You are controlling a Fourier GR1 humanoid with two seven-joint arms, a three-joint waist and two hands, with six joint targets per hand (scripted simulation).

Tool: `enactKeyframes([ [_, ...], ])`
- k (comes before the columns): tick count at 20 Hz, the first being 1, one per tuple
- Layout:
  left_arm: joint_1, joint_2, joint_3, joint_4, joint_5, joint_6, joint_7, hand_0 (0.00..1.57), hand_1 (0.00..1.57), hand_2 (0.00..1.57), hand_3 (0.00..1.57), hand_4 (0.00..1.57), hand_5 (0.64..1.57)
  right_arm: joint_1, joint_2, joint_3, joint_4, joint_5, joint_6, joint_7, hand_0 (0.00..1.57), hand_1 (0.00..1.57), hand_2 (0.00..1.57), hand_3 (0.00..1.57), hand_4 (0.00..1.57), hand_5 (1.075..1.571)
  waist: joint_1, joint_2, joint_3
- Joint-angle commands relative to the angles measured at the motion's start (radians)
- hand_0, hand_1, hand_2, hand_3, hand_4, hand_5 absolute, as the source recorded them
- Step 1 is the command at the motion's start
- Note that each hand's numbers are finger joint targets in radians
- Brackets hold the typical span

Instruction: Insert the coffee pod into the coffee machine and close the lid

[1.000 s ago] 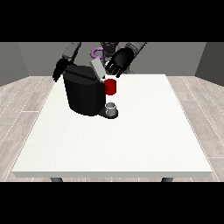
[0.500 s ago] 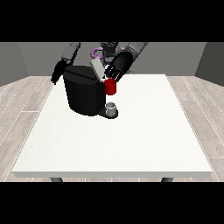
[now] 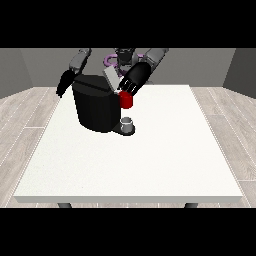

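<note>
The black coffee machine (image 3: 96, 107) stands on the white table (image 3: 150, 160) at the back left. Its grey lid (image 3: 110, 78) is raised and tilted. The hand at the view's right (image 3: 133, 79) reaches down over the machine's top, with straight fingers (image 3: 124, 88) against the lid's right side. A red thing at the machine (image 3: 126, 100) shows just below those fingers. A small grey thing (image 3: 128, 123) sits on the machine's base under the red thing; I cannot tell it for the pod. The hand at the view's left (image 3: 64, 83) hangs open beside the machine's left edge.
The robot's torso (image 3: 122, 56) is behind the machine at the table's far edge. The table's front edge (image 3: 130, 199) runs across the lower part of the view.
The hand at the view's right has come down and leftward onto the lid, and the lid looks about the same. The other hand has barely moved.
</note>
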Motion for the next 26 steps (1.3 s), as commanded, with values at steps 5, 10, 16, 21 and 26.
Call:
enactKeyframes([
  [5,-0.079,0.047,0.026,0.017,-0.003,-0.012,0.014,1.21,1.21,1.24,1.21,0.36,1.571,-0.007,0.011,0.006,0.011,-0.002,0.002,-0.020,0.00,0.00,0.00,0.00,0.00,1.571,-0.027,0.030,0.0003],
  [10,-0.054,0.039,0.021,0.010,-0.020,0.050,-0.027,1.19,1.19,1.21,1.17,0.36,1.571,-0.011,-0.007,0.005,-0.001,-0.007,0.021,-0.006,0.00,0.00,0.00,0.00,0.00,1.571,-0.033,0.032,0.0000],
  [16,-0.002,0.059,-0.043,0.001,-0.088,0.072,-0.083,1.22,1.22,1.23,1.10,0.00,1.571,-0.032,-0.028,-0.032,0.002,-0.013,0.000,0.024,0.00,0.00,0.00,0.00,0.00,1.571,0.006,0.024,0.0000],
  [21,-0.027,0.074,-0.045,0.026,-0.118,0.096,-0.080,1.16,1.16,1.18,1.05,0.00,1.571,-0.013,0.026,0.015,-0.016,0.002,-0.016,-0.009,0.00,0.00,0.00,0.00,0.00,1.571,-0.031,0.053,0.0001],
  [26,-0.003,0.037,-0.038,0.014,-0.113,0.141,-0.101,1.12,1.12,1.14,0.98,0.00,1.571,-0.024,-0.008,-0.019,0.004,-0.014,-0.002,-0.022,0.00,0.00,0.00,0.00,0.00,1.571,-0.009,0.063,0.0002],
])
